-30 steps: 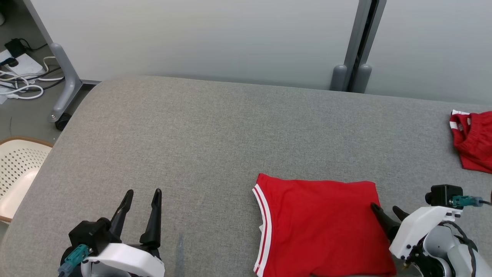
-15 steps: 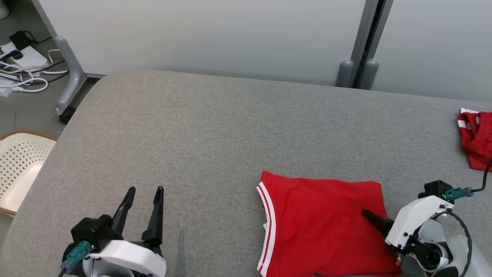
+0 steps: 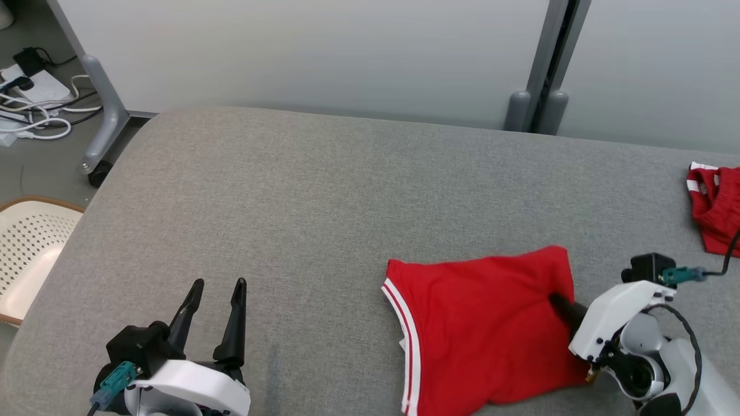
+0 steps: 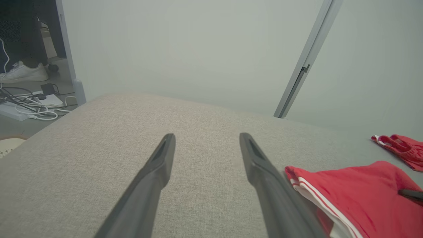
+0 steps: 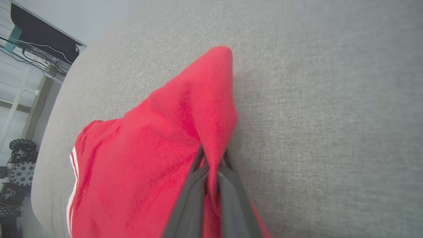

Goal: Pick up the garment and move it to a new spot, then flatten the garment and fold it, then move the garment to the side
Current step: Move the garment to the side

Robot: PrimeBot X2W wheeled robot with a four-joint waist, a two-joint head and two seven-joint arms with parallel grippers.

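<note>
Garment (image 3: 480, 323) edge pinched in R gripper (image 3: 559, 301).

Lower hem of garment (image 3: 491, 323) cut by head view's bottom edge; layers beneath top one hidden from us. Fingertips of right gripper (image 3: 555, 300) buried in pinched cloth ridge (jaws clamped tight on it), so pad contact unseen; its arm cut at frame corner. Second red garment (image 3: 717, 208) runs past right edge, and we cannot tell its kind. Basket (image 3: 29, 248) cut at left edge. Wheeled gear (image 5: 19, 165) blurred, unidentifiable. Shoe (image 4: 23, 72): leg above lost in dark.
</note>
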